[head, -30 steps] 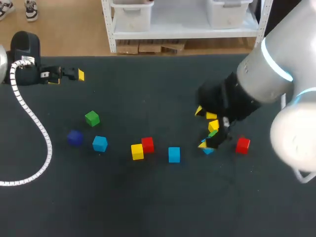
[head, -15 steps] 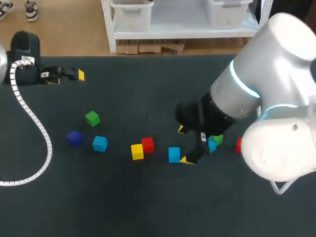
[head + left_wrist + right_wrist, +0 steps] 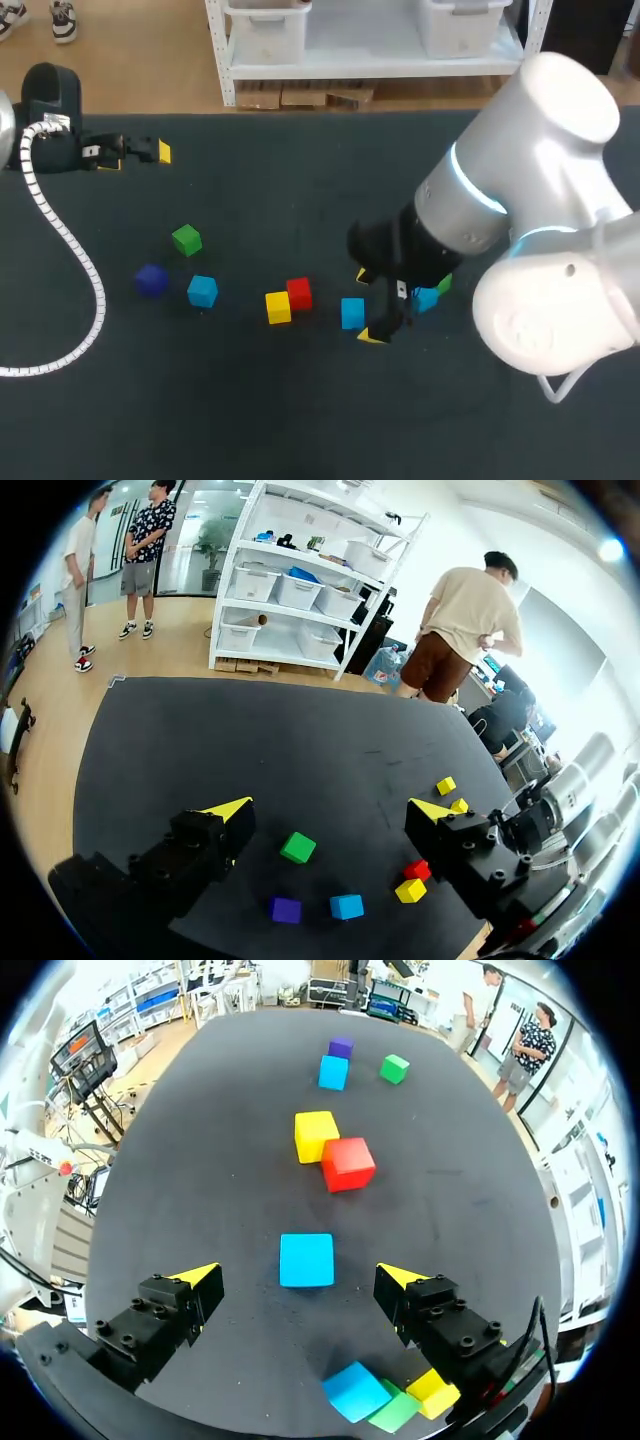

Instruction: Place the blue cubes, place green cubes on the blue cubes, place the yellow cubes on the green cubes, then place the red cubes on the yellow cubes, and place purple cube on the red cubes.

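Left gripper [image 3: 330,810]: upper left of the head view, fingers spread wide, empty. Left of centre, each apart: purple cube [image 3: 151,280], green cube [image 3: 186,240], blue cube [image 3: 202,291]. Centre: yellow cube [image 3: 278,307] touching red cube [image 3: 299,293]. Right gripper [image 3: 367,305]: fingers open, second blue cube [image 3: 352,313] ahead of them, untouched. Right of centre: third blue cube [image 3: 427,298] against second green cube [image 3: 443,284].

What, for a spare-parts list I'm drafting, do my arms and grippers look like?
The right arm has bulky white rounded housings, a glowing light-blue ring and a black wrist. The left arm ends in black, trailing a ribbed white hose. The left gripper and right gripper are black and blocky, with pointed yellow tips.
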`<state>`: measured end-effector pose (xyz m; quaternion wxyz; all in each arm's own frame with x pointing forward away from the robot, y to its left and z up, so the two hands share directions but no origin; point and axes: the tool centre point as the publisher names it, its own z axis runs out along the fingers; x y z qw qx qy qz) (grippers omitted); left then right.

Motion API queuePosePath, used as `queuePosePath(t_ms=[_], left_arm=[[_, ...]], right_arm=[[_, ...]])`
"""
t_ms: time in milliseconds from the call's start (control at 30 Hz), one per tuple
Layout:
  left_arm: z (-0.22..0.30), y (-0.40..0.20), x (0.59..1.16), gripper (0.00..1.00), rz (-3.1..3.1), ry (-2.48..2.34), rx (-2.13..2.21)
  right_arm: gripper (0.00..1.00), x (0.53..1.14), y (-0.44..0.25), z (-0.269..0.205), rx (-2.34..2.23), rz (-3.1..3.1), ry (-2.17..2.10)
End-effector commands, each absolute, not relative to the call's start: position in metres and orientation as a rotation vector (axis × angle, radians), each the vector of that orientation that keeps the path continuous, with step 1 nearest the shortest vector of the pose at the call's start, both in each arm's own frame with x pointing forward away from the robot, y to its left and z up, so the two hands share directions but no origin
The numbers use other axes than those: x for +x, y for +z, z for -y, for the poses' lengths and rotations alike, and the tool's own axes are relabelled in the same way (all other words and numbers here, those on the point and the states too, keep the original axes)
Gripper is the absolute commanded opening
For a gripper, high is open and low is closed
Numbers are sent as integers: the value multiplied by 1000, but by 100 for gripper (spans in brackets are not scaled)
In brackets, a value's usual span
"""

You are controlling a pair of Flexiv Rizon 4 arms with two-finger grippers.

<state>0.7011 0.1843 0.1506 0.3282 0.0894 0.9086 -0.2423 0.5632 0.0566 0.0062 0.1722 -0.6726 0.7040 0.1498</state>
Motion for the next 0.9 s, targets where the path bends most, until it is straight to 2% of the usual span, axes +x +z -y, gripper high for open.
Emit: queuePosePath(t_ms=[33, 367, 400, 433, 500, 600, 800, 900], left_arm=[[-185, 150, 701, 100, -2377, -636, 234], [-185, 150, 701, 100, -2377, -636, 234], [-185, 150, 701, 100, -2377, -636, 234], [-185, 150, 701, 100, -2377, -636, 234], [-185, 150, 701, 100, -2377, -636, 234], [-185, 150, 701, 100, -2377, -636, 234], [-185, 150, 701, 100, -2377, -636, 234], [-185, 150, 701, 100, -2377, -636, 234]], right_arm=[[100, 566, 0, -60, -1909, -1999, 433], [98, 568, -7, -65, -1921, -1997, 468], [90, 568, -7, -66, -1921, -2000, 473], [89, 568, -8, -66, -1923, -2004, 473], [78, 569, -8, -66, -1924, -2006, 474], [52, 569, -9, -65, -1926, -2008, 477], [47, 571, -11, -63, -1932, -2009, 475], [39, 572, -11, -63, -1934, -2008, 474]])
